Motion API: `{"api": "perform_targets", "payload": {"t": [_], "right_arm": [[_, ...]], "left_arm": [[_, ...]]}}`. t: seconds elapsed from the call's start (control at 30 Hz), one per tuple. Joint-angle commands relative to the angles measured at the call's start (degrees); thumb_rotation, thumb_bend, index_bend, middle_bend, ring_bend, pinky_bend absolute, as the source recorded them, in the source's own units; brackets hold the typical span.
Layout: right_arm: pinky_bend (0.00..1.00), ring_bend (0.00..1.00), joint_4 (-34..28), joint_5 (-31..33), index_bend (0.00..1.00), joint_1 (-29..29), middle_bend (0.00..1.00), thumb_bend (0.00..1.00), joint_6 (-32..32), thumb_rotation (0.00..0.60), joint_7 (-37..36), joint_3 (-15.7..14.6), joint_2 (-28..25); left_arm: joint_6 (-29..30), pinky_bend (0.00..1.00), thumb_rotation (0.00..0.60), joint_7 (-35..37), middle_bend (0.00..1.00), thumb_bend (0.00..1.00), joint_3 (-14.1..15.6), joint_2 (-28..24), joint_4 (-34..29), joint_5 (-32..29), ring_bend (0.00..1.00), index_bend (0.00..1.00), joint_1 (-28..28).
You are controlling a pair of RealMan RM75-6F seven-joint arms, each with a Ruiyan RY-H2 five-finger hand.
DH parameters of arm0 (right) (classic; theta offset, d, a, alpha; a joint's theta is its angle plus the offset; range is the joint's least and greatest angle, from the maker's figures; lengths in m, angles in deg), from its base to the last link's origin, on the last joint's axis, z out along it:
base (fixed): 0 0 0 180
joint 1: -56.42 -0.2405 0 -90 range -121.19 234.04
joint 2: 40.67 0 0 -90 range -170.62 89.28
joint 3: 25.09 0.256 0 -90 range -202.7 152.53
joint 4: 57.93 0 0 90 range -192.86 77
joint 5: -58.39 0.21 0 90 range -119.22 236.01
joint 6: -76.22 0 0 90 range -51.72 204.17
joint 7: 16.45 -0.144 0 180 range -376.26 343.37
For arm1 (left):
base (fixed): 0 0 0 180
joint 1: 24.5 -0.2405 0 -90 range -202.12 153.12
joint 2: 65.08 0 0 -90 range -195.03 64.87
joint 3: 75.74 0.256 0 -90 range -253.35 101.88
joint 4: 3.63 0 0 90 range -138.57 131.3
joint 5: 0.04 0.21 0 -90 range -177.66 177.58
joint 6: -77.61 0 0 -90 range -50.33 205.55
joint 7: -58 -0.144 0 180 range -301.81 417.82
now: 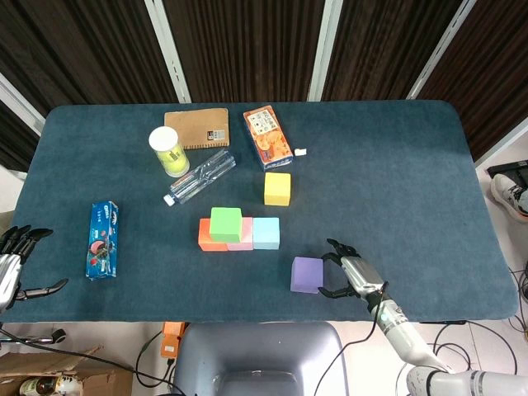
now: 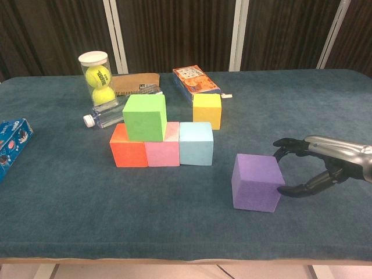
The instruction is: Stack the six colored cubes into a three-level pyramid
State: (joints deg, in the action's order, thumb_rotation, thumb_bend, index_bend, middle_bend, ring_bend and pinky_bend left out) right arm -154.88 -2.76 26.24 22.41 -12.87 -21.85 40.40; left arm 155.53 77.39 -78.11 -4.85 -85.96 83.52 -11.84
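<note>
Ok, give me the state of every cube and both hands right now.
orange cube: base row, left end
pink cube: base row, middle
light blue cube: base row, right end
green cube: second level
yellow cube: loose, unstacked
purple cube: on table
right robot hand: fingers around purple cube
left robot hand: open, idle

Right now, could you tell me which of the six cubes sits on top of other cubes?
The green cube: it rests on the orange cube and pink cube, while the other cubes sit directly on the table.
</note>
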Motion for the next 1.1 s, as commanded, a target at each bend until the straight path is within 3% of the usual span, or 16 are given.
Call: {"api": "perform_targets", "payload": {"t": [0.03,0.3,0.5,0.7,0.87,1.1], "right_arm": [[0.0,0.0,0.0,-1.0,0.5,0.13,0.01,0.22,-0.59,0.541,0.66,0.01,-0.51],[0.0,0.0,-3.27,-7.82,0.54,2.02,0.01,0.27,-4.72,0.555,-1.93,0.47,-6.21],[0.0,0.0,-6.22,-10.28,0.55,2.06,0.01,0.28,-6.14,0.563,-5.96,3.35,-11.7],[0.0,0.0,-5.6,-5.48,0.55,-0.93,0.01,0.28,-2.61,0.565,-12.23,9.27,-13.13],[0.0,0.0,-1.7,0.51,0.55,-5.3,0.01,0.28,4.49,0.562,-18.13,13.63,-11.17],[0.0,0.0,4.3,8.64,0.54,-13.04,0.01,0.28,15.03,0.563,-18.52,16.36,-8.24]], "left_arm": [[-0.09,0.05,0.462,0.71,0.18,0.02,-0.09,0.07,0.39,-0.02,0.06,0.21,-0.17],[-0.26,0.05,0.462,1.83,0.18,0.02,-0.45,0.12,1.31,-0.48,0.06,0.21,-0.6],[-1.06,0.05,0.468,1.48,0.18,0.02,-0.83,0.03,1.27,-0.77,0.06,0.21,-0.3],[-1.96,0.05,0.465,1.31,0.18,0.02,-1.18,0.19,1.5,-1.44,0.06,0.21,-0.11],[-2.41,0.05,0.461,1.97,0.18,0.02,-1.46,-0.02,1.84,-2.03,0.06,0.21,-0.24],[-2.5,0.05,0.463,3.09,0.18,0.02,-1.78,-0.42,2.4,-2.54,0.06,0.21,-0.62]]}}
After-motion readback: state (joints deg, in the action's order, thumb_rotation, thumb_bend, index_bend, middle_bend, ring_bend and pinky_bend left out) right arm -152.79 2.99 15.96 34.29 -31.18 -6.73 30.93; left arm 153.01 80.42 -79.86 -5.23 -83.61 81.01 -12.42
